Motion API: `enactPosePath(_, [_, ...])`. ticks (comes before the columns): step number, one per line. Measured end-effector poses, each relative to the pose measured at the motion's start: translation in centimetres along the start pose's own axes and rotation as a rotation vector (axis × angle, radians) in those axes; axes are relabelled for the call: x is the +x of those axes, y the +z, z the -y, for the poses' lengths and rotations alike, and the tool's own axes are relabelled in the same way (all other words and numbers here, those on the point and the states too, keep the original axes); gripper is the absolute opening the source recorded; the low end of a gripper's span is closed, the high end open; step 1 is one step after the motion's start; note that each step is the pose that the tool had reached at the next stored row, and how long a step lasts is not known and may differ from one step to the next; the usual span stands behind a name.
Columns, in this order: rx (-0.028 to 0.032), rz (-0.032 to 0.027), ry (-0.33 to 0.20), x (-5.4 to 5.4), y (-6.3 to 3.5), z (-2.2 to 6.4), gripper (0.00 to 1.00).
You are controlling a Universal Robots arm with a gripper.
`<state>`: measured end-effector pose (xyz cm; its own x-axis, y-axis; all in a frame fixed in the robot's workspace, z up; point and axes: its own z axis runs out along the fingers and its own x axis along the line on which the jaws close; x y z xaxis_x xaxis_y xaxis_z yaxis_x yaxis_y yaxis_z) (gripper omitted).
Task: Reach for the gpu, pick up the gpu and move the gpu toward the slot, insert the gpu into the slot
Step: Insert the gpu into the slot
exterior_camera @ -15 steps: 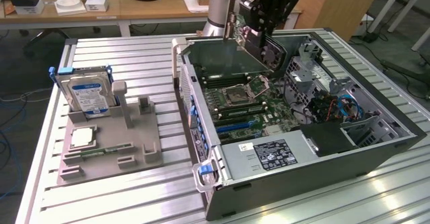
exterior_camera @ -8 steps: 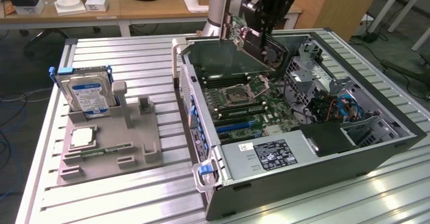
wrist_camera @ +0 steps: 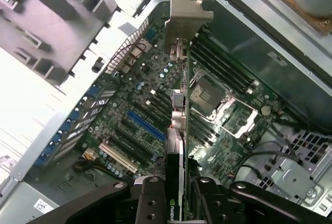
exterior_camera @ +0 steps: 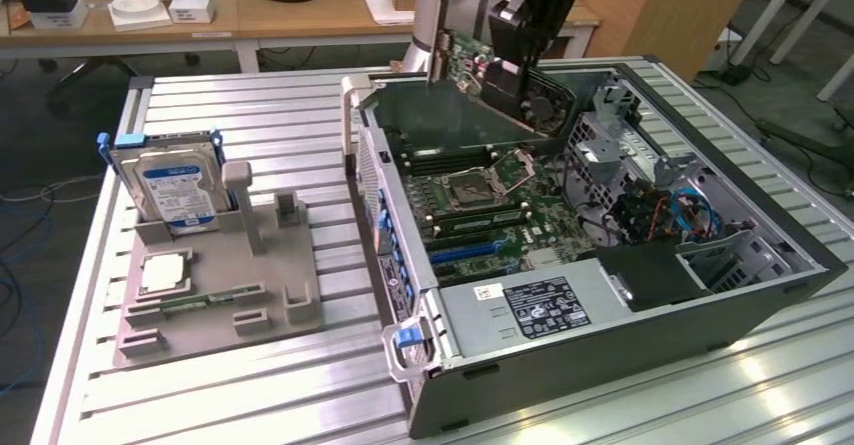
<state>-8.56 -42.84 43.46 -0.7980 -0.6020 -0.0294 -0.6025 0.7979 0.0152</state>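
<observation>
In the upper middle of the exterior view, the pincer (exterior_camera: 514,40) hung over the open computer case (exterior_camera: 747,295). Its fingers (wrist_camera: 150,203) were closed tight on either face of the gpu (exterior_camera: 467,60). The card stood on edge in the air, clear of the motherboard (exterior_camera: 534,215), its long axis running across the frame with the silver bracket (exterior_camera: 430,30) at the exterior view's left end. The blue slot (exterior_camera: 461,252) lay well below it and nearer the frame's centre, so I judged the card was not yet over its seat.
</observation>
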Motion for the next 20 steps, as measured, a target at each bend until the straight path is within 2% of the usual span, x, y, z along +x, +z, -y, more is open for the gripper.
enactPosePath(20, [-0.0101, -0.0052, -0.344, 0.0, 0.04, 0.0, 0.26])
